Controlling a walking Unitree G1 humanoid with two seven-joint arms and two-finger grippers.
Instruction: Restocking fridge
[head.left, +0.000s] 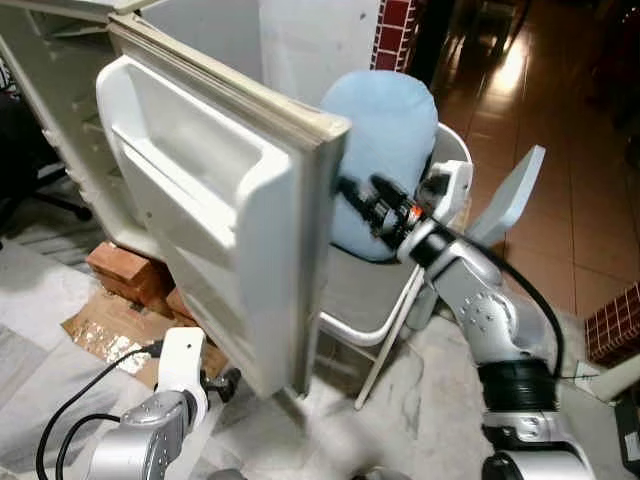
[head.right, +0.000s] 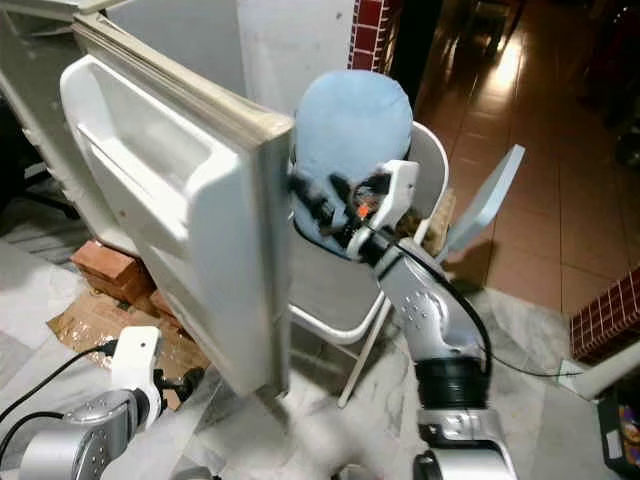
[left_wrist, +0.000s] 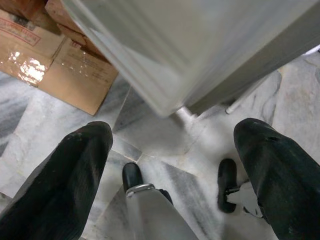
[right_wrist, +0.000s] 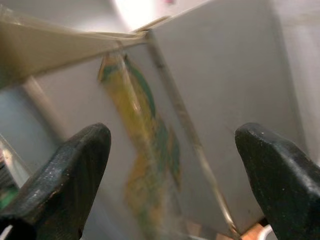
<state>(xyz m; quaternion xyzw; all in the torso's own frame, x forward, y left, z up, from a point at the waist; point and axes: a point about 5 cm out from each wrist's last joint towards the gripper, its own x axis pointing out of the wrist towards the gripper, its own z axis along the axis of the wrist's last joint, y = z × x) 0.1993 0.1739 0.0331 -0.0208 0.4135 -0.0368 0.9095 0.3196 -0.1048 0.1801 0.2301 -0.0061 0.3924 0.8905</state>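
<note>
1. The inner liner of the fridge door is moulded in smooth white plastic with a dull sheen, and its edge is trimmed with a yellowed, matt gasket.
2. The cushion on the chair is covered in pale blue cloth of soft, matt look; the chair's frame is made of white-painted metal tube.
3. The floor is laid in grey-veined marble, polished and reflective.
4. Flattened cardboard is seen as brown paper board under a glossy, glaring film.
5. Rough red bricks are stacked beneath the fridge.
6. The right gripper has matt black fingers; the arm behind it is cased in brushed silver metal.
</note>
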